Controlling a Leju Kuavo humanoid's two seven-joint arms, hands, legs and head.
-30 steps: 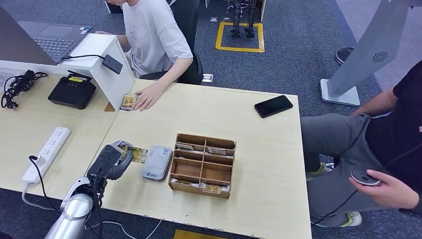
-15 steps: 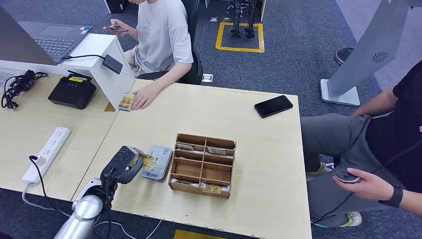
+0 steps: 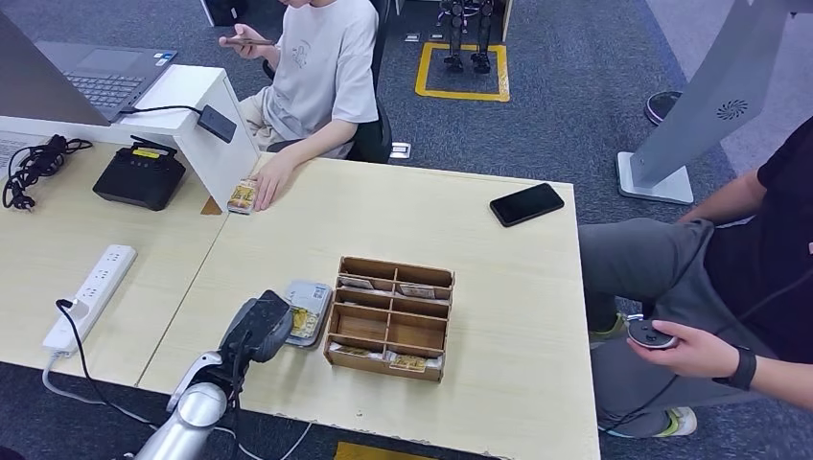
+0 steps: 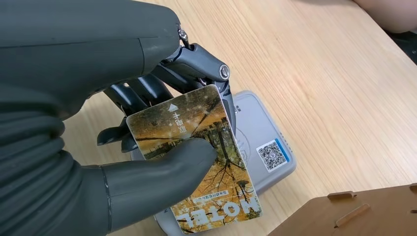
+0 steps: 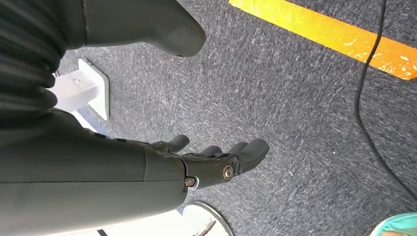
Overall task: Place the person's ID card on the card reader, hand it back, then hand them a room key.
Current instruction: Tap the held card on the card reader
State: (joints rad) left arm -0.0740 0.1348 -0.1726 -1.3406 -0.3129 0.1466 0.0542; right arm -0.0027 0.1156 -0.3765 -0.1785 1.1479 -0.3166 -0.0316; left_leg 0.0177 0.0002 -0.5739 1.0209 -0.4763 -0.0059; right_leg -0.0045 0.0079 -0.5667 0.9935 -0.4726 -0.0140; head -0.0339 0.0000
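My left hand (image 3: 257,329) pinches a card (image 4: 196,157) printed with autumn trees and the word HOTEL, thumb on its face and fingers behind it. The card (image 3: 305,324) hangs tilted just above the grey card reader (image 3: 309,299), which lies on the table left of the wooden sorting box (image 3: 388,318). In the left wrist view the reader (image 4: 265,147) shows its QR sticker beyond the card's edge. A seated person's hand (image 3: 271,179) rests on a second similar card (image 3: 243,196) at the far table edge. My right hand (image 5: 211,160) hangs over the carpet, fingers apart and holding nothing.
The box's compartments hold several cards. A black phone (image 3: 526,204) lies at the far right of the table. A power strip (image 3: 92,286) and a black device (image 3: 139,175) sit on the left desk. Another person at the right holds a controller (image 3: 652,333).
My left hand has carried the card rightwards, from the table left of the reader to just over it. The seated person has leaned back and lifted a phone.
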